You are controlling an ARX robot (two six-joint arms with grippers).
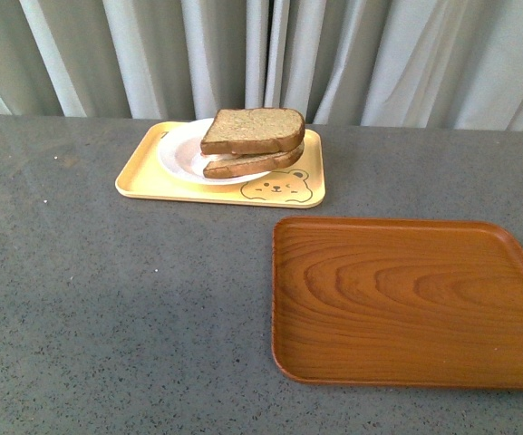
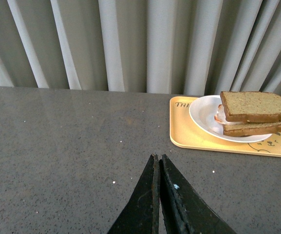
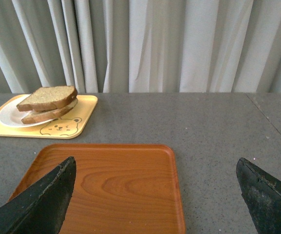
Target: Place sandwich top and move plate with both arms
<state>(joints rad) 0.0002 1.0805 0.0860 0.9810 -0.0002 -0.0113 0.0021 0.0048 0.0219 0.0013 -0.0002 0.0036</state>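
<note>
Nearest lies the empty wooden tray [image 1: 406, 304], probably waiting for the plate [image 1: 181, 156]. Sandwich top [image 1: 254, 130] already covers the lower slice on that plate, far left. Left gripper [image 2: 159, 168] is clenched; right gripper [image 3: 155, 187] spread wide.

Front view: neither arm in frame. Wood tray [image 1: 411, 304] cut by right edge. Top slice [image 1: 253, 130] hides most of lower slice [image 1: 247, 164] and whatever lies between; only a pale sliver shows in left wrist view. Plate [image 1: 181, 154] partly covered by the sandwich. Yellow tray [image 2: 194, 136] cut off at right in left wrist view, its corner lettering partly hidden by the plate. Right tool [image 3: 157, 195]: fingers cut by frame's lower edge. Left tool [image 2: 159, 168]: only tips in frame.
</note>
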